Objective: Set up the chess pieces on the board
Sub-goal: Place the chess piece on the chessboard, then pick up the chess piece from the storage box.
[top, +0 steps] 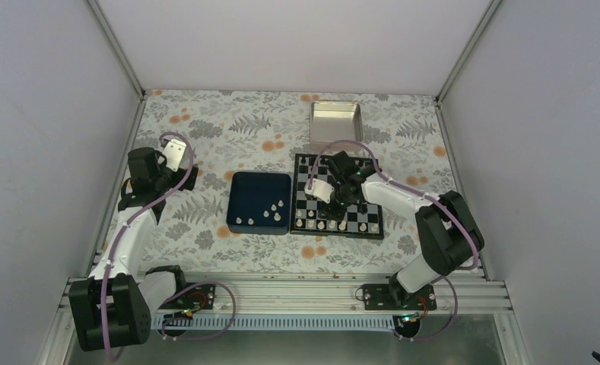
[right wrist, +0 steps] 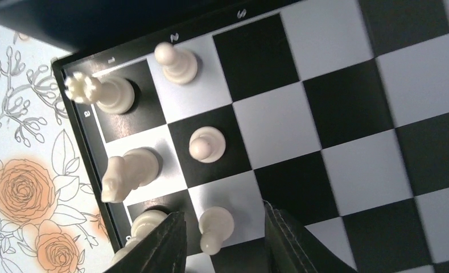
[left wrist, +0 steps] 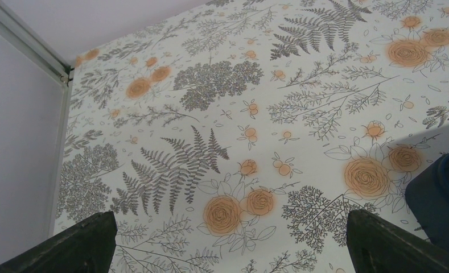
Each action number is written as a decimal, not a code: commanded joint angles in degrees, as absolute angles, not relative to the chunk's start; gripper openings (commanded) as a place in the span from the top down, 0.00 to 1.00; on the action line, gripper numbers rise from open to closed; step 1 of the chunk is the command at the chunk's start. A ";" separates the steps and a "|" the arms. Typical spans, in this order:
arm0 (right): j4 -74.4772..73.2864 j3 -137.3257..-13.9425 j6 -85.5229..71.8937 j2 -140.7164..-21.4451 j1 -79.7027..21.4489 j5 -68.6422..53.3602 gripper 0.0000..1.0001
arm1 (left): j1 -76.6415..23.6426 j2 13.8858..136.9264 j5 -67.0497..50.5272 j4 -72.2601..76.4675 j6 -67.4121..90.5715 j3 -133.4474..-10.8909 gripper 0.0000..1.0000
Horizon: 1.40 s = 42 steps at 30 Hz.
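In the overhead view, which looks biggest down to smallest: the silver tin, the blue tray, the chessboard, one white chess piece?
1. Chessboard
2. Blue tray
3. Silver tin, though it sits farther from the camera, so its true gap to the tray is unsure
4. White chess piece, by far the smallest

One board (top: 302,186) lies on the tabletop (top: 205,129), with one dark blue tray (top: 255,194) to its left and one silver tin (top: 336,125) beyond its far edge. Two arms are in view: one left arm (top: 129,236) and one right arm (top: 403,199). The tray holds about six white chess pieces (top: 272,209), too small for a sure count. The right wrist view shows six white figures at the board's near left corner: one rook (right wrist: 105,92), one knight (right wrist: 128,173), three pawns (right wrist: 206,144) and one half-hidden piece (right wrist: 145,223).
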State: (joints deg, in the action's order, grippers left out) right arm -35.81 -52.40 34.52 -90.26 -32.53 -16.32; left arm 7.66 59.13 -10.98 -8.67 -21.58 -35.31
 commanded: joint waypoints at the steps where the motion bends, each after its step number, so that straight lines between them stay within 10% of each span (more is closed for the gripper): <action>1: -37.87 -57.06 34.72 -87.67 -32.50 -15.48 0.62 | 7.94 58.96 -11.51 -7.99 -21.27 -35.15 0.00; 20: -51.81 -90.21 39.19 -109.82 -45.14 -9.37 0.59 | 8.00 58.43 -12.08 -8.09 -21.44 -35.02 0.00; 42: -55.86 -100.33 40.34 -124.22 -50.00 -8.20 0.63 | 8.00 57.83 -13.72 -8.26 -21.63 -34.94 0.00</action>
State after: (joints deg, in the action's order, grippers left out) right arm -54.24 -98.13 39.46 -122.72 -49.10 -7.31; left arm 7.66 58.76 -12.34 -8.67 -21.61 -35.31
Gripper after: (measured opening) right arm 0.375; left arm 0.999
